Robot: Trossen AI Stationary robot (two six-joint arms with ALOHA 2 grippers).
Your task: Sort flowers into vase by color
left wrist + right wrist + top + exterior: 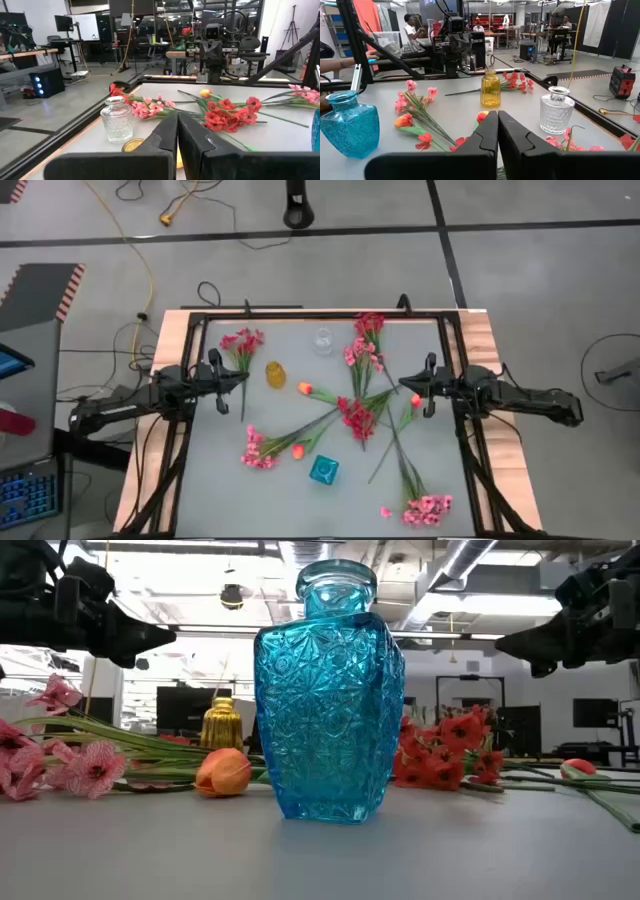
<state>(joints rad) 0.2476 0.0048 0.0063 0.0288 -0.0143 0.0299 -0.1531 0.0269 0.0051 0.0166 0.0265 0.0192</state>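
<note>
The flowers lie scattered flat on the grey table: dark-red sprays (357,418) (242,342) (368,325), pink sprays (258,450) (428,508), and orange tulip buds (305,388) (298,450). Three vases stand upright: clear glass (322,340), yellow (275,374), and blue (323,470) at the near middle. My left gripper (240,378) hovers shut at the table's left, beside the yellow vase. My right gripper (403,386) hovers shut at the right, over green stems. Neither touches anything. The wrist views show each pair of fingers closed together (177,122) (497,120).
A black frame (455,380) runs along the table's far, left and right sides. Cables lie on the floor beyond the far edge. A person's hand (340,62) shows at a desk behind the left side. Bare table lies at the near left (215,500).
</note>
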